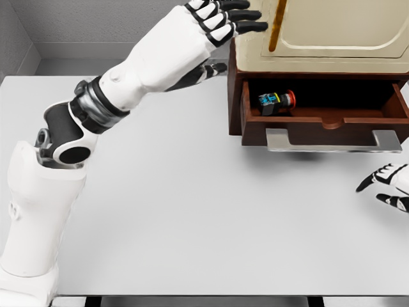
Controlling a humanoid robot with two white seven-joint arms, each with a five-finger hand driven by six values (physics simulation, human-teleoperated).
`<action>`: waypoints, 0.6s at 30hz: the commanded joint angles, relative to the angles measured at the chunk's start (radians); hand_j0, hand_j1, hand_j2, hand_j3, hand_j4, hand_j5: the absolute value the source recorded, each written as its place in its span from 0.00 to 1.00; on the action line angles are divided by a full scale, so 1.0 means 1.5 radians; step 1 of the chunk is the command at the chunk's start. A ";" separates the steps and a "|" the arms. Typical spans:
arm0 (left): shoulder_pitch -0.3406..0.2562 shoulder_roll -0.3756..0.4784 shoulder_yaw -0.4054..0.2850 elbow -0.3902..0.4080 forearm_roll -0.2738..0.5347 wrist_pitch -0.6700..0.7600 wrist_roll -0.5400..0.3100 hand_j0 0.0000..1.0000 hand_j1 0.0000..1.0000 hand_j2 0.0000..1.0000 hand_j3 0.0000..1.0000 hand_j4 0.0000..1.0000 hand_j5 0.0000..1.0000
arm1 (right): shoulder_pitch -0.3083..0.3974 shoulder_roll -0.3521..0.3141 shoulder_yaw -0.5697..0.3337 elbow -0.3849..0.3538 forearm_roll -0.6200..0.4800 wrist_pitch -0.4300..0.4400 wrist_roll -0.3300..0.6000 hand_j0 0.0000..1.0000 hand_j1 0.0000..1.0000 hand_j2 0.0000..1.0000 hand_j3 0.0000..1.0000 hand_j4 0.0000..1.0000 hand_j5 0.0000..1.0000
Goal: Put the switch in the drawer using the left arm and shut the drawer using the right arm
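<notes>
On the pale grey desk (192, 211), the right hand (390, 185) waits relaxed near the open brown wooden drawer (326, 125) holding the small black red-capped switch (276, 100), while the empty, spread left hand (223, 19), hovering top-centre, risks clipping the cabinet.

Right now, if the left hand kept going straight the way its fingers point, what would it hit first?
Probably the beige top of the brown wooden cabinet. The white-and-black left hand, fingers spread, points right, its fingertips already overlapping the cabinet's left edge. Depth is unclear, so it might pass just above it.
</notes>
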 commanded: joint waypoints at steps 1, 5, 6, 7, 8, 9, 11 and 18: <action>0.015 0.103 0.143 0.000 0.105 -0.005 0.001 0.95 0.95 0.95 0.95 0.95 0.95 | -0.001 -0.017 -0.001 0.001 -0.030 0.001 0.000 0.58 0.58 0.58 0.58 0.58 0.58; 0.195 0.190 0.244 0.029 0.147 -0.005 -0.002 1.00 1.00 1.00 1.00 1.00 1.00 | -0.003 -0.018 -0.001 0.001 -0.050 0.001 0.001 0.57 0.57 0.57 0.57 0.57 0.57; 0.228 0.192 0.244 0.064 0.144 -0.005 -0.003 1.00 1.00 1.00 1.00 1.00 1.00 | -0.005 -0.018 -0.001 0.000 -0.053 0.001 0.002 0.57 0.57 0.57 0.57 0.57 0.57; 0.240 0.199 0.242 0.122 0.138 -0.005 -0.005 1.00 1.00 1.00 1.00 1.00 1.00 | -0.008 -0.018 0.000 0.000 -0.053 0.001 0.002 0.56 0.56 0.56 0.56 0.56 0.56; 0.251 0.217 0.238 0.168 0.136 -0.005 -0.006 1.00 1.00 1.00 1.00 1.00 1.00 | -0.009 -0.017 0.000 0.001 -0.053 0.001 0.002 0.56 0.56 0.56 0.56 0.56 0.56; 0.264 0.227 0.220 0.210 0.132 -0.005 -0.006 1.00 1.00 1.00 1.00 1.00 1.00 | -0.009 -0.016 0.000 0.000 -0.053 0.001 0.003 0.57 0.57 0.57 0.57 0.57 0.57; 0.262 0.225 0.208 0.222 0.132 -0.005 -0.006 1.00 1.00 1.00 1.00 1.00 1.00 | -0.010 -0.015 0.001 -0.001 -0.052 0.001 0.003 0.57 0.57 0.57 0.57 0.57 0.57; 0.263 0.217 0.210 0.261 0.157 -0.005 -0.007 1.00 1.00 1.00 1.00 1.00 1.00 | -0.048 0.029 0.004 0.004 -0.044 0.001 0.007 0.57 0.57 0.57 0.57 0.57 0.57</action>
